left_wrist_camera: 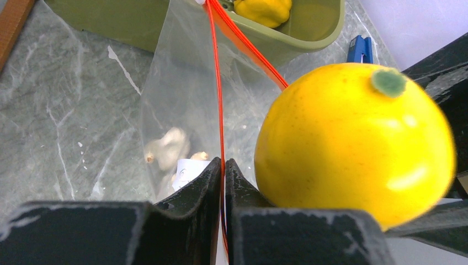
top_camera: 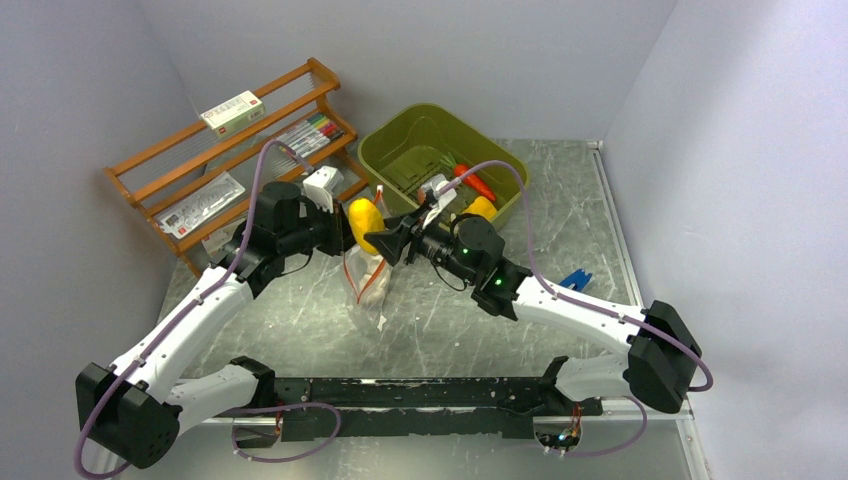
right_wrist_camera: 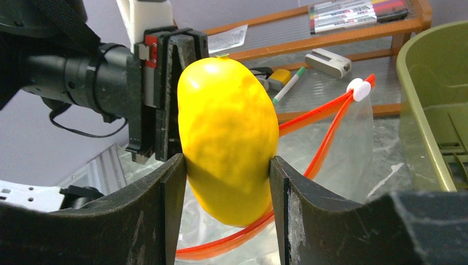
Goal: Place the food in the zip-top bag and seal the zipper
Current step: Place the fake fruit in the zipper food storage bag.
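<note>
Pinching red-orange zipper strip [left_wrist_camera: 216,83] of clear plastic bag [left_wrist_camera: 176,88] with left pincer [left_wrist_camera: 223,163]; clamping yellow oval toy fruit [right_wrist_camera: 226,121] in right pincer [right_wrist_camera: 226,165] at bag's twelve o'clock

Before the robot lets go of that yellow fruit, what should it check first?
1. Right fingers grip the yellow fruit on both sides: ok.
2. Left fingers are pinched shut on the zipper, holding the bag up: ok.
3. Bag mouth is open, with the zipper's two sides apart: ok.
4. Fruit is lined up right over the mouth: cannot tell. It is close, but no view shows it clearly.
5. Room inside the bag: ok. A white piece lies near the bottom, with space above it.
</note>
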